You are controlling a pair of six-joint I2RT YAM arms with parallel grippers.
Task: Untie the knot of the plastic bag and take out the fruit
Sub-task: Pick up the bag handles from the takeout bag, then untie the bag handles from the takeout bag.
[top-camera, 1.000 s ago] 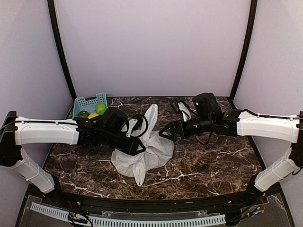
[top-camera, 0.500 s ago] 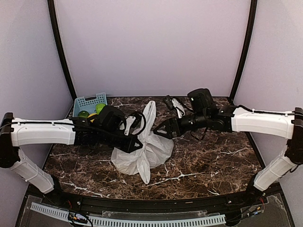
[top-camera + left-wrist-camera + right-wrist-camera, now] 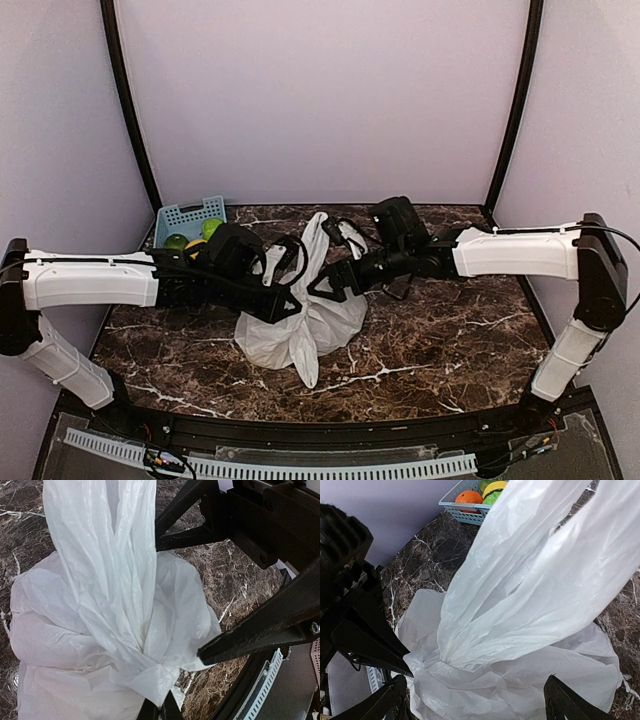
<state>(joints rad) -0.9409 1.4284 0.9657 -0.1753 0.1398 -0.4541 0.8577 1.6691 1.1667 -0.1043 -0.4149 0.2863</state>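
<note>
Knot [image 3: 149, 680] pinched in left jaws, bag [image 3: 520, 605] between spread right jaws

The plastic bag [image 3: 100, 630] is seen to be thin white film, crinkled, faintly see-through and softly sheened. The worktop [image 3: 450, 330] is finished in glossy dark brown marble pattern, veined in white. The left tool [image 3: 160, 712] and right tool [image 3: 477, 706] are made of matt black plastic. The basket [image 3: 465, 512] is moulded in pale blue latticed plastic; the fruit [image 3: 468, 497] is smooth-skinned.
</note>
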